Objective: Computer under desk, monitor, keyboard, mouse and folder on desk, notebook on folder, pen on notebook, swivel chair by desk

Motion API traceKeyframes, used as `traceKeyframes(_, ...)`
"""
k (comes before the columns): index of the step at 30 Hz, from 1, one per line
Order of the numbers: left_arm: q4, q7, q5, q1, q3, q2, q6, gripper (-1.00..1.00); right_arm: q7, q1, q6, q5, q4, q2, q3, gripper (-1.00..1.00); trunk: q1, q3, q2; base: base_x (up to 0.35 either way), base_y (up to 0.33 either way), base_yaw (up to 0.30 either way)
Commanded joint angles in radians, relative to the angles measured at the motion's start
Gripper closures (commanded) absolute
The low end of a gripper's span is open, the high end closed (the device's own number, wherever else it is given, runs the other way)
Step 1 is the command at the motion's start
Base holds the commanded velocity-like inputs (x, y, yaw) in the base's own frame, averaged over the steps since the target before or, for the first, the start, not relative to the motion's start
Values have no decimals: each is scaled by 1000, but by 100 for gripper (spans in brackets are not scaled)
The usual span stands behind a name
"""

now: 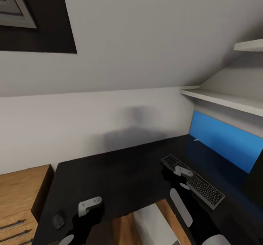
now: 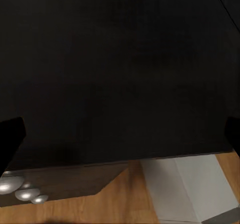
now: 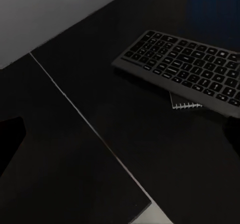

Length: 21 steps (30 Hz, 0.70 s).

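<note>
Your keyboard [image 1: 192, 181] is lying on the black desk [image 1: 120, 179] beside the blue panel, over a notebook [image 3: 186, 103]; the mouse [image 1: 58, 220] is sitting near the left gripper [image 2: 120, 134], whose fingers are spread wide, as are the right gripper's [image 3: 120, 134].

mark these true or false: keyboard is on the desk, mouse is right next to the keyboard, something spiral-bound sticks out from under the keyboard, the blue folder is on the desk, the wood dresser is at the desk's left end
1. The keyboard lies on the desk. True.
2. The mouse sits right beside the keyboard. False: it lies near the desk's left front corner, far from the keyboard.
3. A spiral-bound notebook pokes out from under the keyboard. True.
4. The blue folder lies on the desk. False: the blue there is the upright back panel.
5. A wooden dresser stands at the desk's left end. True.
</note>
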Motion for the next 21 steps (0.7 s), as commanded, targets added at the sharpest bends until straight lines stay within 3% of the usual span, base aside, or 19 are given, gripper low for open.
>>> traceKeyframes(1, -1, 9, 11, 0, -1, 0, 3, -100, -7, 0, 4, -5, -1, 0, 2, -100, 1, 0, -1, 198, 0, -15)
traceKeyframes(16, -2, 9, 11, 0, 1, 0, 4, -100, -8, 0, 2, -5, -4, 3, 7, -100, 1, 0, -1, 22, 0, -2)
traceKeyframes(21, -2, 9, 11, 0, 24, 0, 5, -100, -6, 0, 2, -5, -4, 2, 7, -100, 1, 3, -1, 0, 0, -228)
